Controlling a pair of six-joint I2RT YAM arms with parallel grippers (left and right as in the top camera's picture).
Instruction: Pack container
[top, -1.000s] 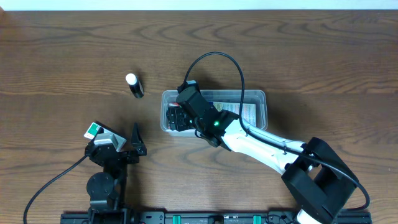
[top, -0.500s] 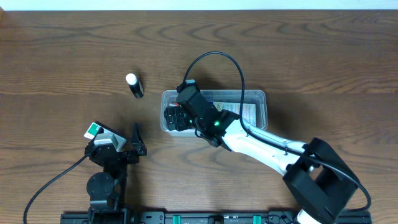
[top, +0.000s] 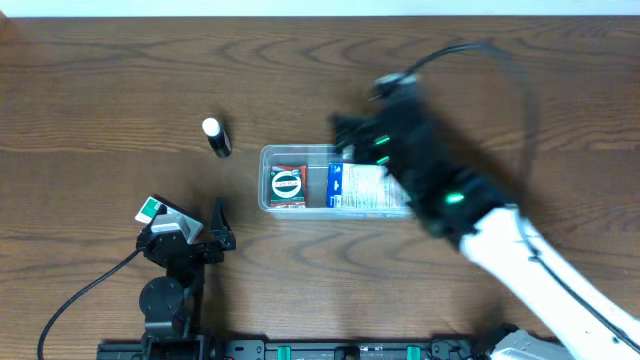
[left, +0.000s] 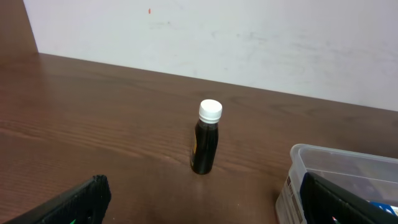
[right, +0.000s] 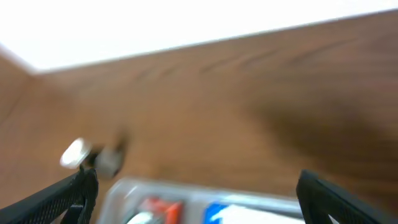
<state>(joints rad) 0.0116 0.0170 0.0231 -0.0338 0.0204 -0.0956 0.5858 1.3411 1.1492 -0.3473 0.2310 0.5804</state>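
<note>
Container sits mid-desk, with a red packet and a blue-white packet laid flat to suit its shallow walls. Right gripper, blurred above it, gapes wide, empty. Left gripper, near the front-left edge, also spread and empty, faces the white-capped bottle, probably the next item.

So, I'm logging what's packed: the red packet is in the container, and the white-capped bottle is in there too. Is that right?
Not quite. The bottle is not in the container. It stands upright on the table outside it, off its far left corner, as the overhead view shows. The red packet is in the container, as you say.
</note>
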